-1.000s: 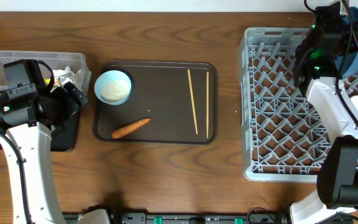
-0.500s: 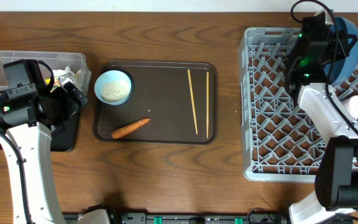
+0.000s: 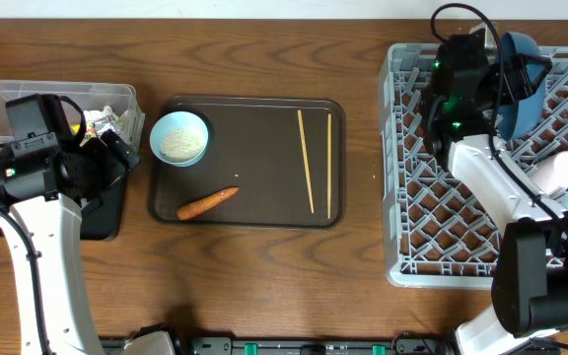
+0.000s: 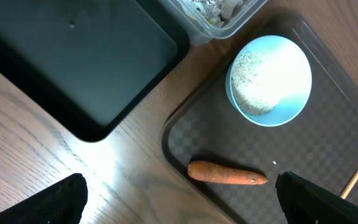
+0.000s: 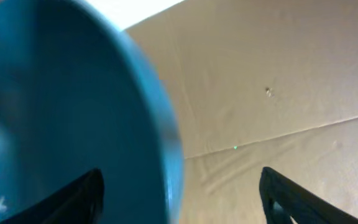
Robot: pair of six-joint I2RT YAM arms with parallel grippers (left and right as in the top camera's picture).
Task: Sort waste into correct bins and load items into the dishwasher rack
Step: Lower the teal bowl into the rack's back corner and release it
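Because the dark bowl (image 3: 529, 99) stands on edge at the rack's (image 3: 390, 168) back middle, propped to drain, we judge it loaded: our right end effector (image 5: 179, 196) gapes around its rim, gripping nothing. Our left end effector (image 4: 188, 199) hangs open, empty, facing the carrot (image 4: 227, 173).

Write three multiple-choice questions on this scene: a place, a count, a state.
1. Where is the carrot? A on the bare table; B on the dark brown tray; C in the grey rack.
2. How many chopsticks lie there? A one; B two; C four.
3. The left fingers are: A open, empty; B shut on the carrot; C shut on a chopstick.
Key: B, it lies on the tray; B, two thin sticks side by side; A, they stand wide apart, gripping nothing.
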